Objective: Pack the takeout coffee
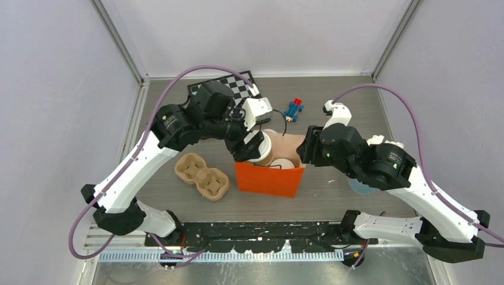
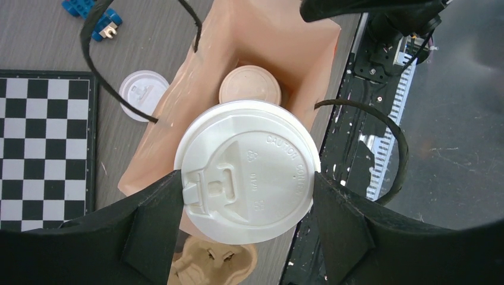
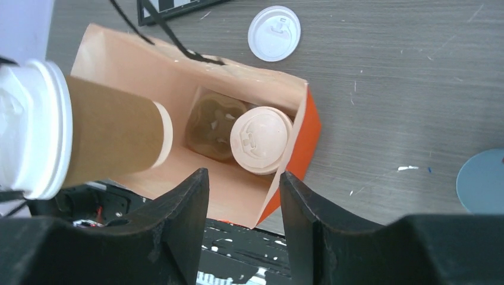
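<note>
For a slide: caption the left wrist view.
Left gripper holds a lidded coffee cup over the open paper bag, where another cup sits.

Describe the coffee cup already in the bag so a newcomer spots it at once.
Find the orange paper bag mid-table. Deep inside stands the packed cup, only its round lid showing. The other cup hangs above, in the left gripper, brown side visible.

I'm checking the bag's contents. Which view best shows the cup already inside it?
Right wrist: it looks straight into the orange bag, showing the packed cup with its lid almost whole. Left wrist shows it partly behind the held cup. Top external catches a good part of the packed cup's lid.
</note>
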`<state>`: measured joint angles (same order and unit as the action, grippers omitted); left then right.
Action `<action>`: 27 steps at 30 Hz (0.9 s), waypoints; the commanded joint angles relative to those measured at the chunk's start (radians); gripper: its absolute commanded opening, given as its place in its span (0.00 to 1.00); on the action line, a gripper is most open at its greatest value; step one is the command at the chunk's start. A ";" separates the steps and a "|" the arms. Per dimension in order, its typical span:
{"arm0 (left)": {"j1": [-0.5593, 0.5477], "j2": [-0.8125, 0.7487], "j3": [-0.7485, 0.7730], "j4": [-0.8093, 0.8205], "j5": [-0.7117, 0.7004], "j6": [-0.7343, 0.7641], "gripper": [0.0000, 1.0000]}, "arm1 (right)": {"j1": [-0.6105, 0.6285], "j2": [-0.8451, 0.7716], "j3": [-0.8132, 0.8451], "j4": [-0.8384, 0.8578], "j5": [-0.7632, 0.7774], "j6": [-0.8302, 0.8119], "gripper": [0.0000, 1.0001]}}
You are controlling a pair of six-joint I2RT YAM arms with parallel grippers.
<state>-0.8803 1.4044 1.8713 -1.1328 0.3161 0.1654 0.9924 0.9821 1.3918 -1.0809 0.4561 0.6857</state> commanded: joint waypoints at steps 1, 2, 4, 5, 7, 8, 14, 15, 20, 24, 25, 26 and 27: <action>-0.021 -0.004 0.009 -0.017 -0.012 0.034 0.57 | -0.005 0.061 0.093 -0.149 0.076 0.186 0.52; -0.023 -0.006 0.002 -0.020 -0.011 0.038 0.57 | -0.004 0.076 0.109 -0.176 0.084 0.196 0.52; -0.029 -0.006 0.002 -0.023 -0.009 0.042 0.56 | -0.005 0.108 0.139 -0.229 0.112 0.219 0.53; -0.032 -0.006 0.002 -0.028 -0.009 0.044 0.56 | -0.006 0.120 0.150 -0.250 0.128 0.227 0.53; -0.037 -0.012 -0.005 -0.026 -0.008 0.044 0.55 | -0.007 0.134 0.151 -0.250 0.146 0.229 0.54; -0.039 -0.014 -0.012 -0.023 -0.006 0.045 0.55 | -0.009 0.138 0.141 -0.229 0.143 0.210 0.54; -0.056 -0.031 -0.063 -0.011 -0.002 0.046 0.55 | -0.040 0.140 0.075 -0.088 0.122 0.143 0.42; -0.059 -0.034 -0.066 -0.008 -0.002 0.043 0.55 | -0.048 0.142 0.069 -0.079 0.122 0.135 0.40; -0.078 -0.049 -0.092 0.012 -0.002 0.031 0.54 | -0.069 0.140 0.022 -0.013 0.111 0.099 0.32; -0.092 -0.059 -0.113 0.018 -0.008 0.020 0.53 | -0.080 0.151 0.018 -0.007 0.108 0.085 0.29; -0.097 -0.063 -0.121 0.021 -0.010 0.015 0.53 | -0.080 0.148 0.013 0.006 0.103 0.071 0.27; -0.101 -0.068 -0.128 0.026 -0.013 0.011 0.53 | -0.080 0.145 0.008 0.020 0.097 0.057 0.23; -0.107 -0.074 -0.136 0.030 -0.017 0.007 0.53 | -0.080 0.140 0.004 0.032 0.093 0.041 0.19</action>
<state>-0.9676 1.3766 1.7561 -1.1450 0.3061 0.1890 0.9180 1.1389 1.4078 -1.1301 0.5426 0.7792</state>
